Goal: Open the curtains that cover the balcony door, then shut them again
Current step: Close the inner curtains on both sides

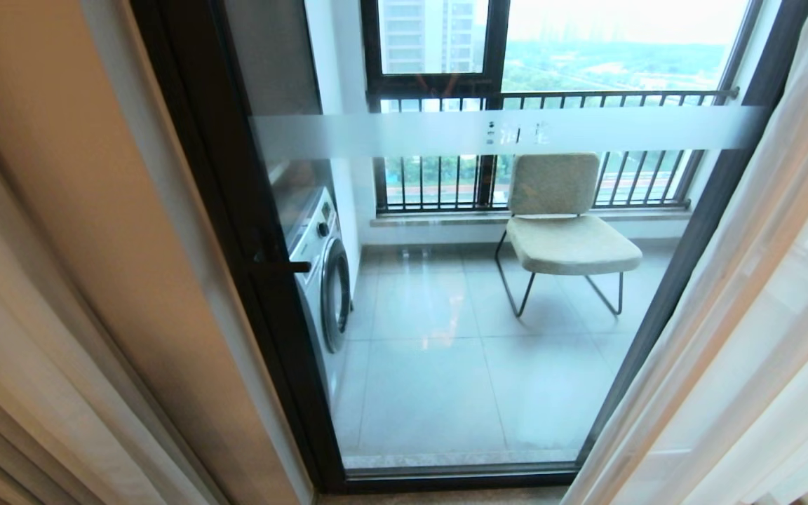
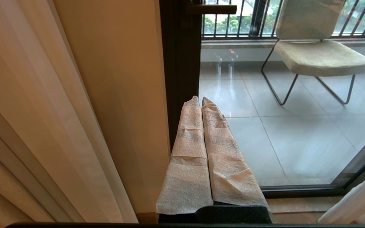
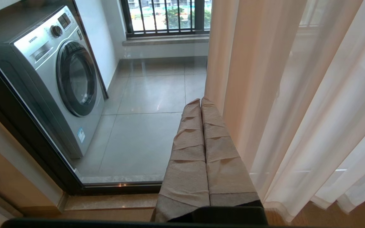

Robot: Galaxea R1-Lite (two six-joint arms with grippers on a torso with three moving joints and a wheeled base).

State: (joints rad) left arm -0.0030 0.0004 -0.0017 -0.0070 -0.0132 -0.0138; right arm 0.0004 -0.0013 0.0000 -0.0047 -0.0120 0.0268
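Your curtains (image 1: 748, 337) hang parted, balcony door (image 1: 460, 294) exposed; closing remains, with left gripper (image 2: 200, 100) and right gripper (image 3: 200, 102) pinched together, empty.

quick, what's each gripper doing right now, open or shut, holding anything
Left gripper: shut, holding nothing, beside the balcony door frame.
Right gripper: shut, holding nothing, near the curtains.
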